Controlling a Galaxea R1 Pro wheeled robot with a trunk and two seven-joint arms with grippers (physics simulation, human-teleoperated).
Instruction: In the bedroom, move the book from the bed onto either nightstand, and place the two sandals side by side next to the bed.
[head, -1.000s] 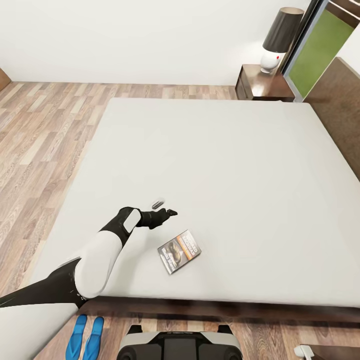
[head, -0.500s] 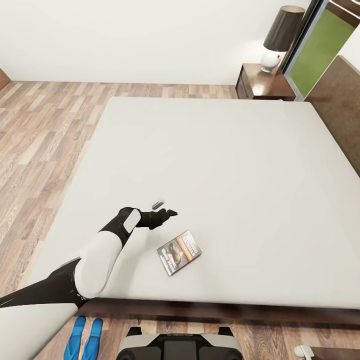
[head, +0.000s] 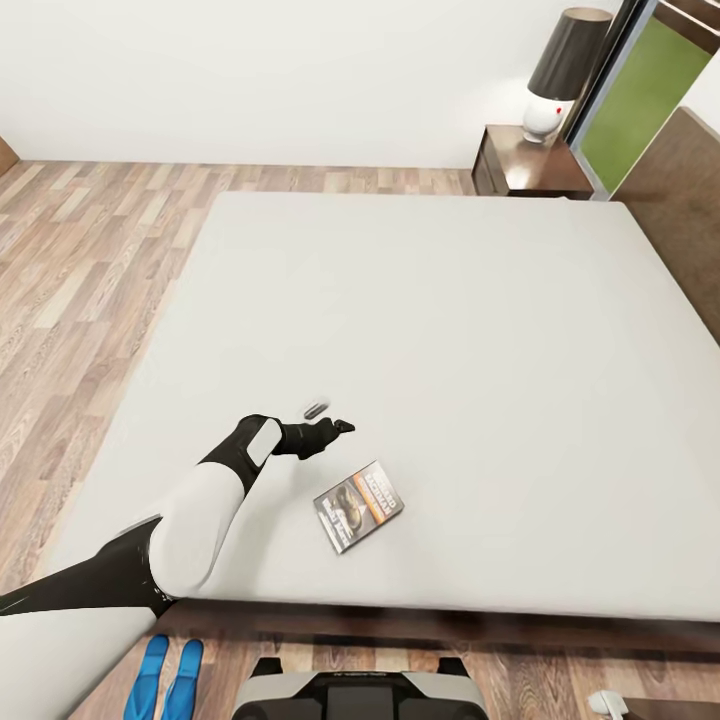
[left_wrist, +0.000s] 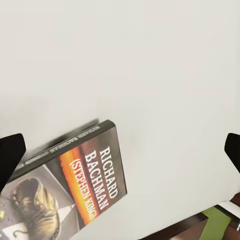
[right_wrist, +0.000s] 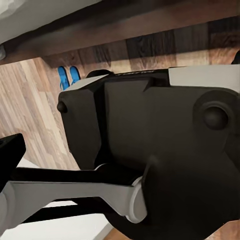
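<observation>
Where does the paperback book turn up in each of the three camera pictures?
Head view: the book lies flat near the bed's front edge, just nearer than the left gripper.
Left wrist view: the book sits in the lower left corner, cover up, author's name readable.
Right wrist view: no book; the blue sandals lie on the floor.
Shared landmark: the light-grey mattress.
</observation>
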